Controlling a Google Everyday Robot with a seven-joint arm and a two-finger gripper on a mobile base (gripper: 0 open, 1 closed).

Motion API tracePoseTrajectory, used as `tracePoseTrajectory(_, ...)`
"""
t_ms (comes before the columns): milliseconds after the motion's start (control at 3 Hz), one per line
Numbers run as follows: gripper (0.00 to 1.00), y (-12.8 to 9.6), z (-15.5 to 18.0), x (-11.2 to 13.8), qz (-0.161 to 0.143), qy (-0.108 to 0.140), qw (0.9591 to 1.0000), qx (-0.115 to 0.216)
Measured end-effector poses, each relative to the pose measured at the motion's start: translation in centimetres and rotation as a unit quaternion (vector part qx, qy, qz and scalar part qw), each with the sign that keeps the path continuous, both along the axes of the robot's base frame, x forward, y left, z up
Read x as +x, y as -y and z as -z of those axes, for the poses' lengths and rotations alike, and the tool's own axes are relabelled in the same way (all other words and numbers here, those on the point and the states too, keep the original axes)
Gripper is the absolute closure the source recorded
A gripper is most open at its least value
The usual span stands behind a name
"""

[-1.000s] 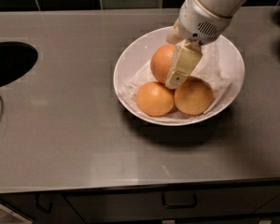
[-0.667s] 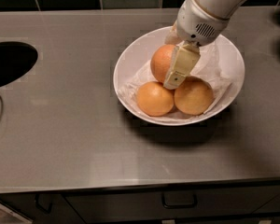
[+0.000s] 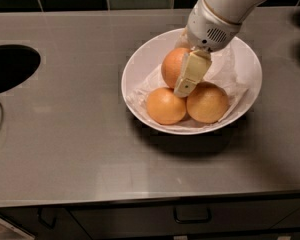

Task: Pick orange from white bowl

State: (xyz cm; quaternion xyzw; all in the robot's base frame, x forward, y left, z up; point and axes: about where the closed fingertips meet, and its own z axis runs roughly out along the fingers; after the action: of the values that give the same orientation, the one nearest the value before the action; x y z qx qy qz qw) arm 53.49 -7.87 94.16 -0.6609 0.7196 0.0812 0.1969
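Dim overhead light, sheen on counter (image 3: 65,139), shadow in front of white bowl (image 3: 139,68) w/ claw (image 3: 186,78) lit inside

Bowl (image 3: 140,59) sits on counter (image 3: 65,149), right of centre, toward back edge | in it, on liner (image 3: 231,69): orange (image 3: 171,66) at back, front-left orange (image 3: 166,105) and front-right orange (image 3: 208,103) side by side before it, touching | gripper (image 3: 183,87) down inside bowl, against orange's right side, over the front pair | opening (image 3: 10,66) at counter's left edge
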Motion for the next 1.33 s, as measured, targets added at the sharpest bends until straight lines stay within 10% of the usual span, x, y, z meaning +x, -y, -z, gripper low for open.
tracePoseTrajectory(667,0.25,-0.01,0.86,0.27,0.001,-0.009,1.0,0.002)
tracePoseTrajectory(1333,0.67,-0.08,1.04,0.32,0.0,-0.011,0.9999,0.001)
